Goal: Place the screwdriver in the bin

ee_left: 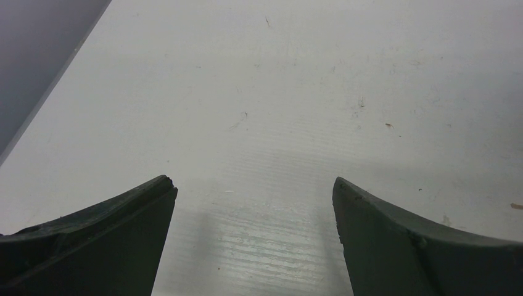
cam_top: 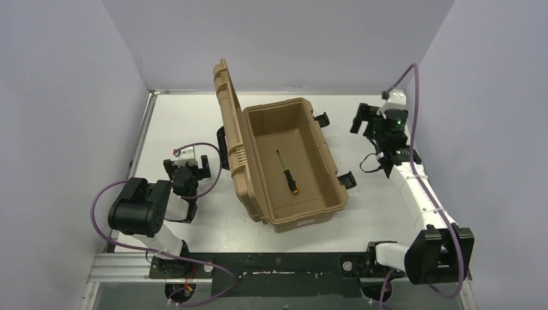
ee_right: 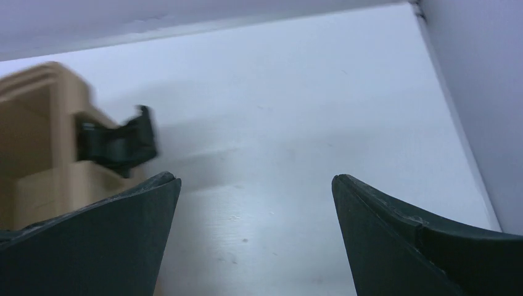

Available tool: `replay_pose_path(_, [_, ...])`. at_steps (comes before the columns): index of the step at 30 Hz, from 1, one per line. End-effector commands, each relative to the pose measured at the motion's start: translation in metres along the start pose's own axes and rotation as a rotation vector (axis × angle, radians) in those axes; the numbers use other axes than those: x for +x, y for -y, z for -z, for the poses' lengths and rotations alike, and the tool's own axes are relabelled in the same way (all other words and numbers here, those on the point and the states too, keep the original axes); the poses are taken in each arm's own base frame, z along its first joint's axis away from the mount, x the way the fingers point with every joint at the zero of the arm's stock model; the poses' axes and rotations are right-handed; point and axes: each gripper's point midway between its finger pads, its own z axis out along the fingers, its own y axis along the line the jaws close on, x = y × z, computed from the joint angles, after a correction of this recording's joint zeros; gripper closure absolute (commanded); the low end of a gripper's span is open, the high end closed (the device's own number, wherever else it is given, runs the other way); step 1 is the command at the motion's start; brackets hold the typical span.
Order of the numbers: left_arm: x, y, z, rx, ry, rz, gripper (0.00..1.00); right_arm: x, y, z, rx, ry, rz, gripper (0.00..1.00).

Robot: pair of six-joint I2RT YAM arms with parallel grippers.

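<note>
The screwdriver [cam_top: 287, 172] lay inside the open bin [cam_top: 310, 216], while the left claw [ee_left: 255, 240] and right claw [ee_right: 256, 240] both gaped wide, holding nothing.

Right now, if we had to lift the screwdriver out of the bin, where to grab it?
Probably the handle, from straight above, jaws across it: the screwdriver lies flat on the floor of the bin, which blocks side approaches.

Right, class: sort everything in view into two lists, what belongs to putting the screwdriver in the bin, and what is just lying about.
Belongs to the job: screwdriver, lying in the bin, whose lid stands open; right pincer, open, beside it.

Just there: left pincer, open over the table; purple cables.
</note>
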Motion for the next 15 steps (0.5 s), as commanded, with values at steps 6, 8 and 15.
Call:
replay_pose_path(6, [-0.021, 0.002, -0.006, 0.000, 0.068, 0.022, 0.03, 0.042, 0.103, 0.019, 0.249, 0.281, -0.064, 0.00])
replay_pose_path(8, [-0.021, 0.001, -0.006, 0.000, 0.069, 0.022, 0.03, 0.060, 0.110, 0.022, 0.260, 0.301, -0.032, 0.00])
replay_pose_path(15, [-0.021, 0.002, -0.007, 0.004, 0.063, 0.023, 0.03, 0.102, 0.112, 0.023, 0.254, 0.278, 0.007, 0.00])
